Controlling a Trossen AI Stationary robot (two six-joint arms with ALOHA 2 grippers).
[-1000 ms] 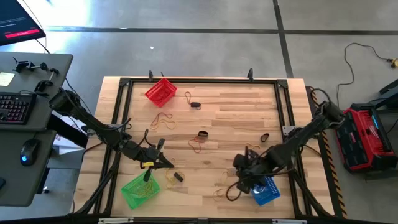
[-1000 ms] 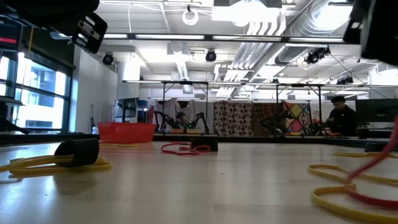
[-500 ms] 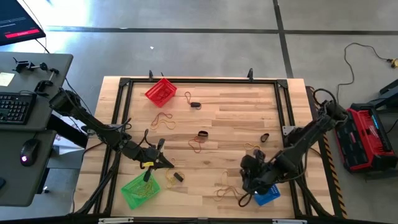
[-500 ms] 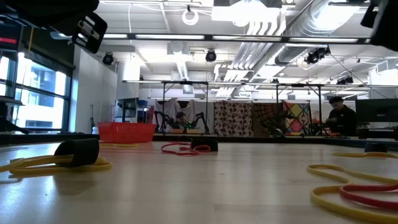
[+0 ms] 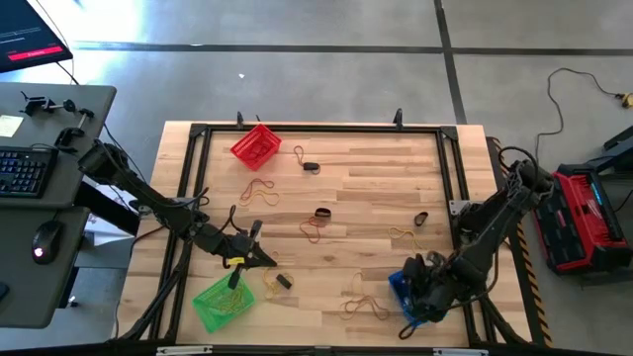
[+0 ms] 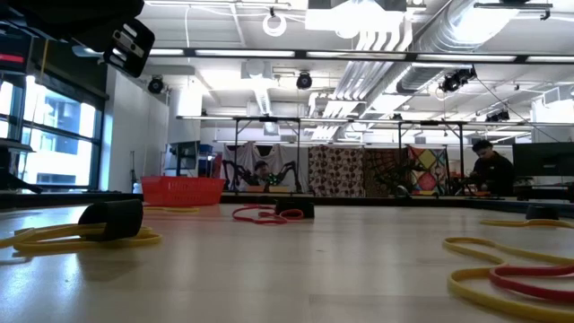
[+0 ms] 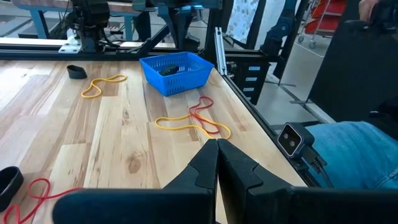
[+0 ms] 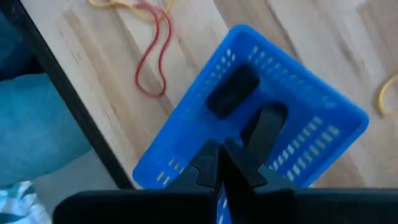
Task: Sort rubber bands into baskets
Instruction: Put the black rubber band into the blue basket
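Blue basket (image 5: 400,287) is seen at the lower right of the high view, half covered by the right gripper (image 5: 427,297), whose fingers are pressed together directly above it; two black bands (image 8: 231,91) are seen lying inside. Nothing is seen pinched. The left gripper (image 5: 265,259) is held at lower left, fingers also pressed together and empty, just above the green basket (image 5: 222,302), where yellow bands are piled. The red basket (image 5: 255,145) is found at upper left. Loose bands (image 5: 316,225) are scattered across the wooden table (image 5: 376,188).
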